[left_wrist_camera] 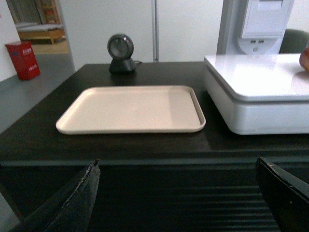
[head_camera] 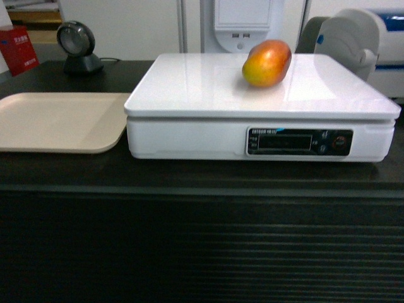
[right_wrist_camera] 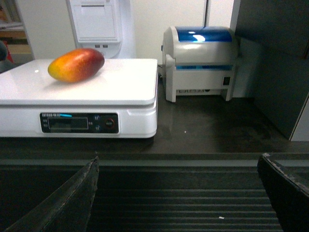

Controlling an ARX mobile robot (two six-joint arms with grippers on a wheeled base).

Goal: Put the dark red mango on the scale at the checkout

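The mango (head_camera: 267,62), dark red at one end and orange-yellow at the other, lies on the flat white top of the scale (head_camera: 208,95) on the black checkout counter (head_camera: 189,177). The right wrist view shows the mango (right_wrist_camera: 76,65) on the scale (right_wrist_camera: 120,87) too. Only a sliver of the mango (left_wrist_camera: 305,59) shows at the right edge of the left wrist view, on the scale (left_wrist_camera: 256,92). My left gripper (left_wrist_camera: 177,166) and right gripper (right_wrist_camera: 177,162) both stand open and empty, low in front of the counter's ribbed panel. Neither gripper appears in the head view.
A beige tray (head_camera: 57,123) lies left of the scale. A round black scanner (head_camera: 77,45) stands at the back left. A white-and-blue printer (right_wrist_camera: 200,60) sits right of the scale. A red box (head_camera: 19,49) is at the far left.
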